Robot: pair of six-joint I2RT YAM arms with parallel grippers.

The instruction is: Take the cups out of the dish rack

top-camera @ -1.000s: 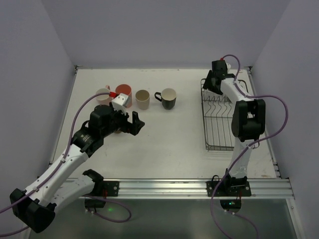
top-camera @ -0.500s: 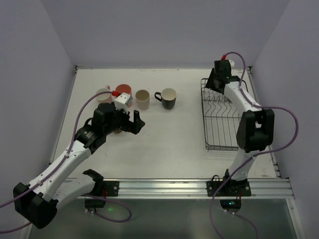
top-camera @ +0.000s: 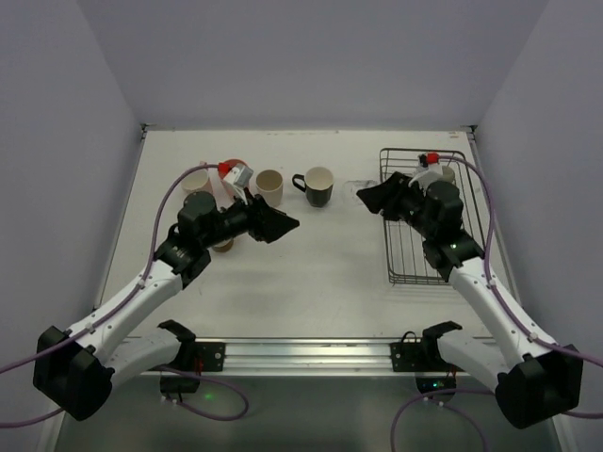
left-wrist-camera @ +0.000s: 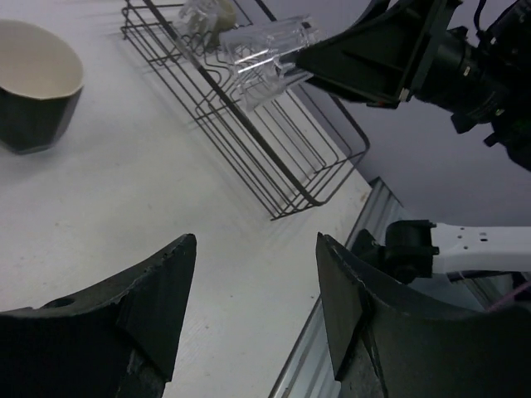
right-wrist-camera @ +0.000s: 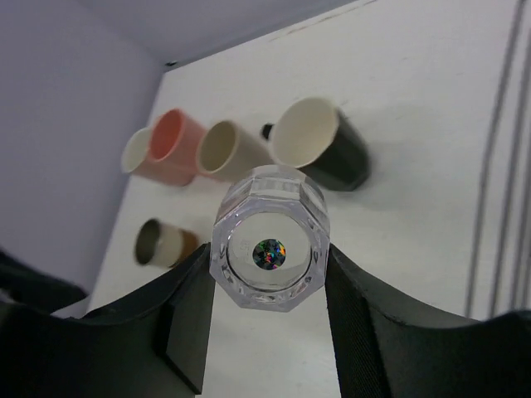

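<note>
My right gripper (top-camera: 366, 196) is shut on a clear glass (right-wrist-camera: 270, 249) and holds it in the air just left of the dish rack (top-camera: 415, 254). The glass also shows in the left wrist view (left-wrist-camera: 265, 54). My left gripper (top-camera: 283, 224) is open and empty, pointing right over the table. On the table stand the pale pink mug (top-camera: 195, 179), the beige cup (top-camera: 269, 185) and the black mug (top-camera: 317, 185). The salmon-pink tumbler (right-wrist-camera: 174, 145) and the olive-grey mug (right-wrist-camera: 162, 242) show in the right wrist view. Another clear glass (left-wrist-camera: 203, 15) sits in the rack's far end.
The rack's dark wires (left-wrist-camera: 274, 157) run along the right side of the table. The row of cups stands at the back left, and the olive-grey mug (top-camera: 223, 245) lies partly under my left arm. A metal rail (top-camera: 311, 353) bounds the near edge.
My right arm has swung away from the rack's far end and carried the clear glass out to the left of the rack. My left gripper has turned to face right.
</note>
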